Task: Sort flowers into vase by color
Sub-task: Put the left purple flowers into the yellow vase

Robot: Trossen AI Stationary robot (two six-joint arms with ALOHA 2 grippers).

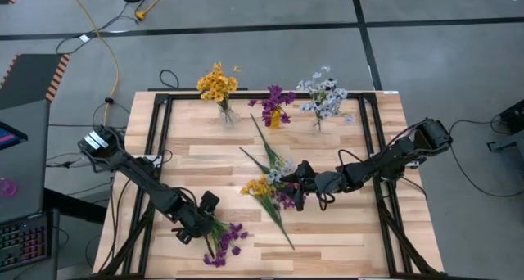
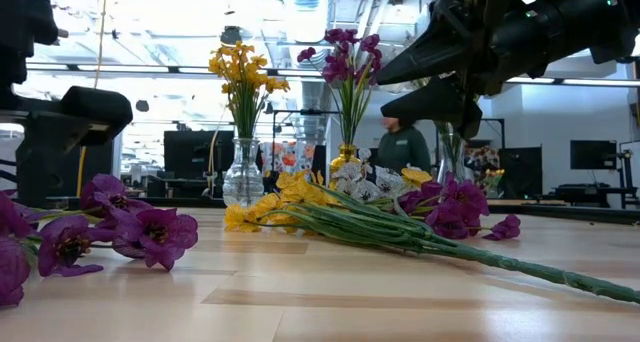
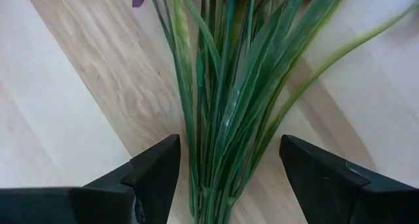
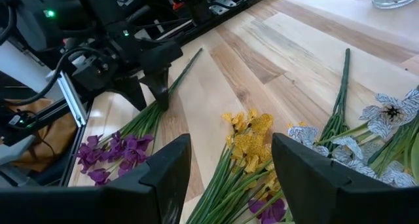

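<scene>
A: Flowers first, from the left of the overhead frame. What do you have there?

B: You have a purple bunch [image 1: 225, 241] lying flat at the lower left of the table [image 1: 344, 231]. Your left gripper [image 1: 208, 220] sits over its green stems, fingers spread wide with the stems running between them. In the left wrist view the stems pass up the middle between both fingers [image 3: 154, 178]; whether either finger touches them, you cannot tell.

A: And at the centre?

B: You see a loose pile [image 1: 274, 186] of yellow, purple and pale sprigs lying across the boards, stems fanning toward the lower middle and the upper middle of the frame. Your right gripper [image 1: 304, 184] hangs over the pile's right edge, fingers apart and empty. The right wrist view shows the yellow blossoms [image 4: 249, 135] between its two fingers, lower down on the table.

A: Top of the frame?

B: Three vases stand in a row along the far edge: yellow flowers [image 1: 218, 85] at left, purple flowers [image 1: 276, 102] in the middle, pale flowers [image 1: 324, 96] at right.
</scene>
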